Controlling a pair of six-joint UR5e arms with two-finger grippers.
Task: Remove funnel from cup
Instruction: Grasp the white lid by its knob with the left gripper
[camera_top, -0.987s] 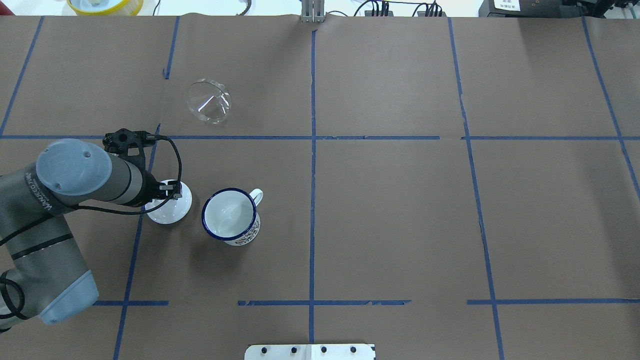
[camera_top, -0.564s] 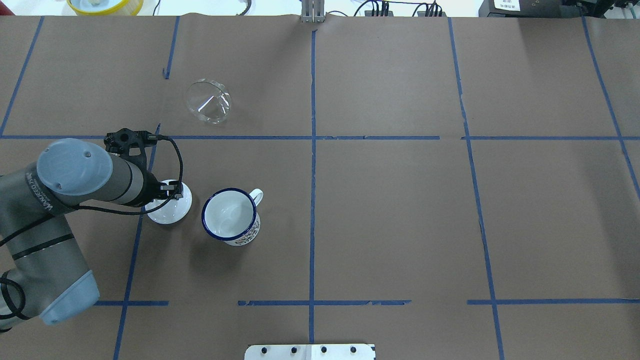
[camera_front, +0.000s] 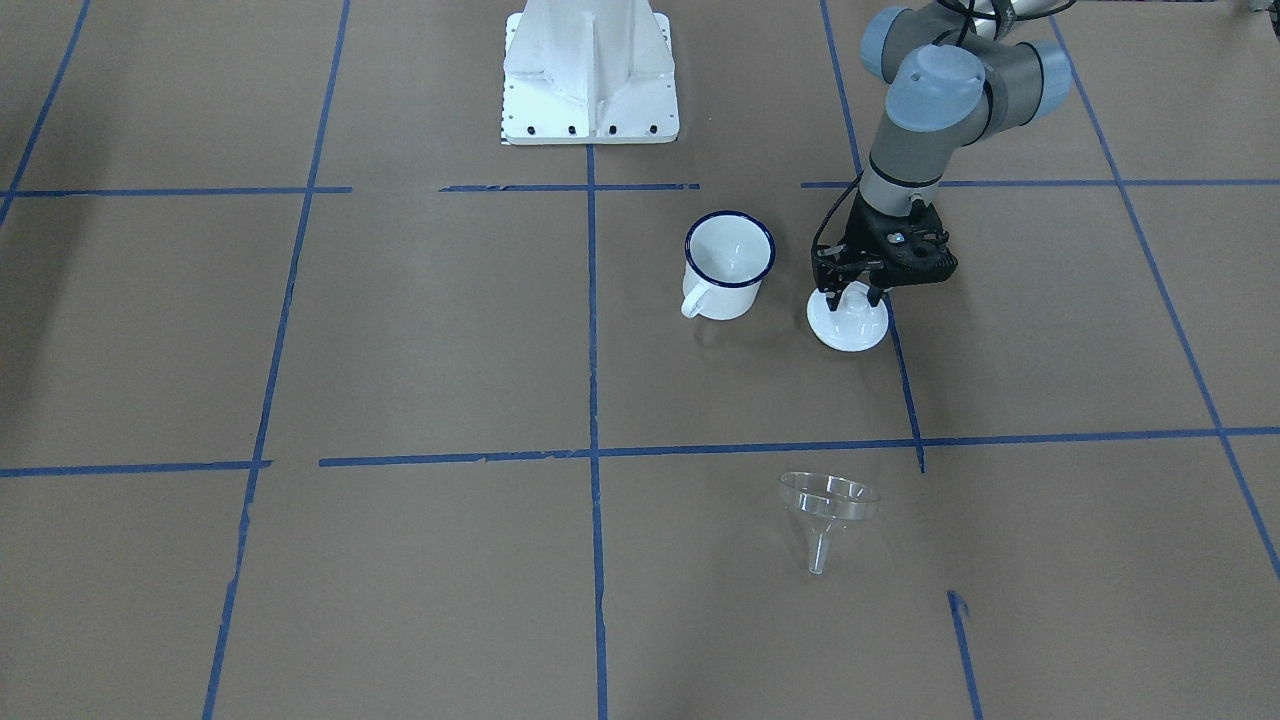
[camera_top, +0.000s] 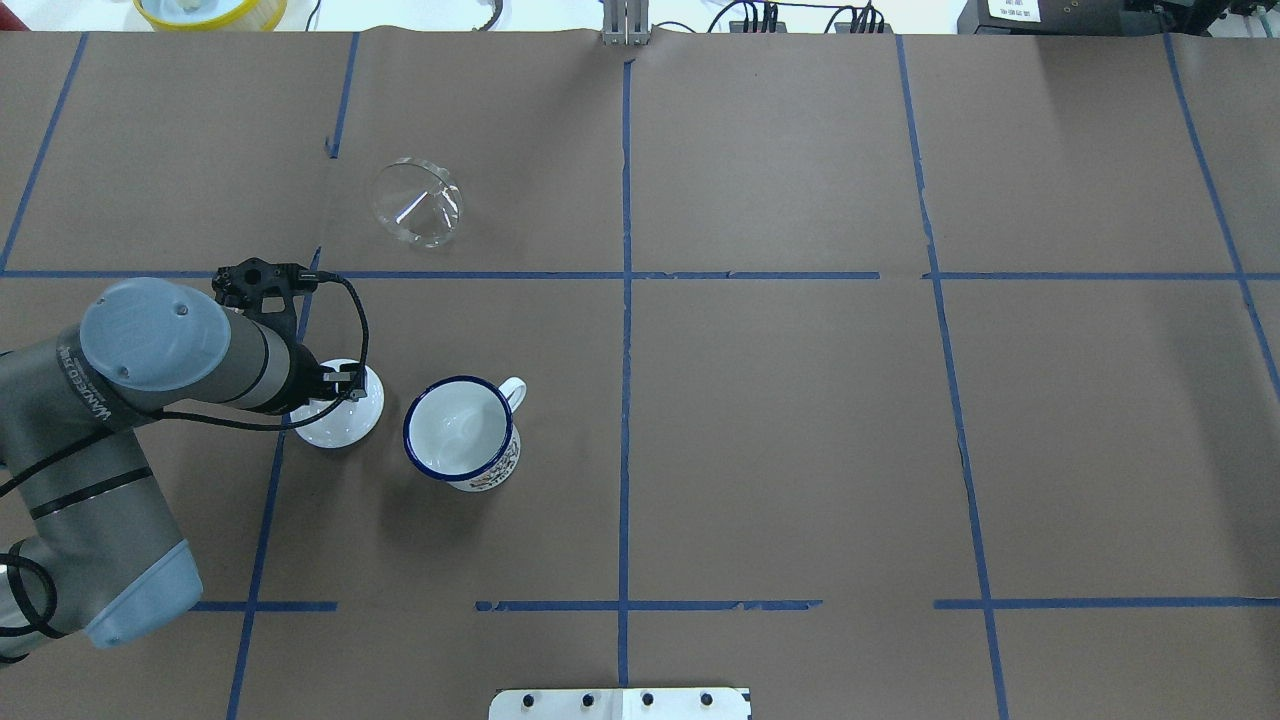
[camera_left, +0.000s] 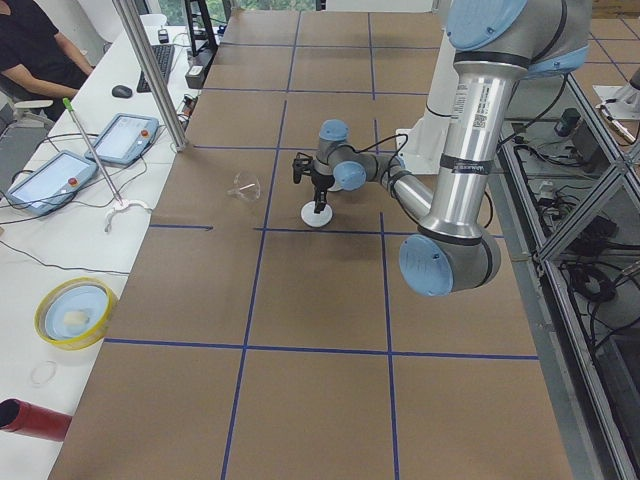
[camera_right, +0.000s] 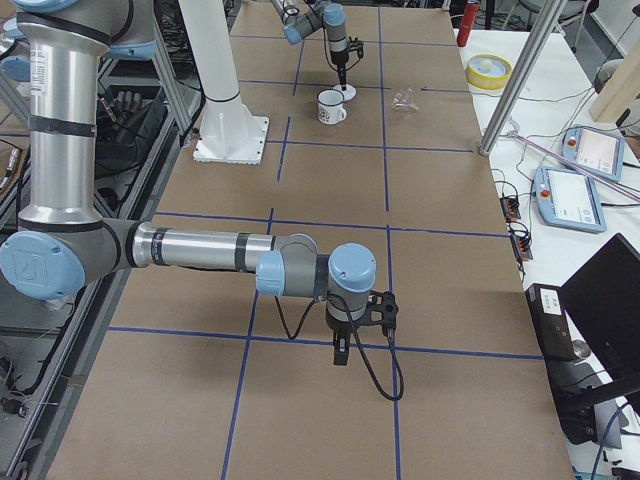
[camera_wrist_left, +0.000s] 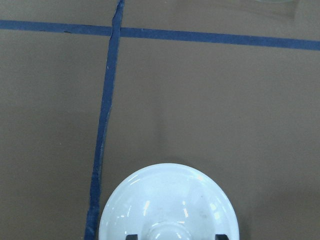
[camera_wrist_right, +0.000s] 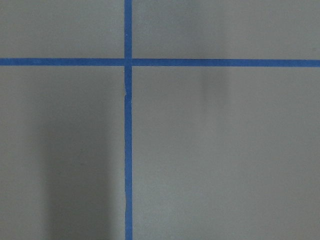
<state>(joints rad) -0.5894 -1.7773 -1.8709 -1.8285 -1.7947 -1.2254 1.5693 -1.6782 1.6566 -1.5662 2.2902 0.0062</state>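
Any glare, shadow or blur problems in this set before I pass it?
Overhead exterior: sharp, evenly lit; the funnel shows a bright glint and is faint against the brown paper; the cup throws a soft shadow to its lower left. Left wrist-mounted: small highlights on the white lid, slightly soft. Right wrist-mounted: only paper and tape, with broad dim shadow bands.

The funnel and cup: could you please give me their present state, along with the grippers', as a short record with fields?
funnel: on the table, out of the cup, well apart from it
cup: upright, empty
lid: flat beside the cup, knob up
left gripper: open, fingers either side of the lid's knob
right gripper: over bare table, far from the things; open or shut cannot be told
task: funnel already out
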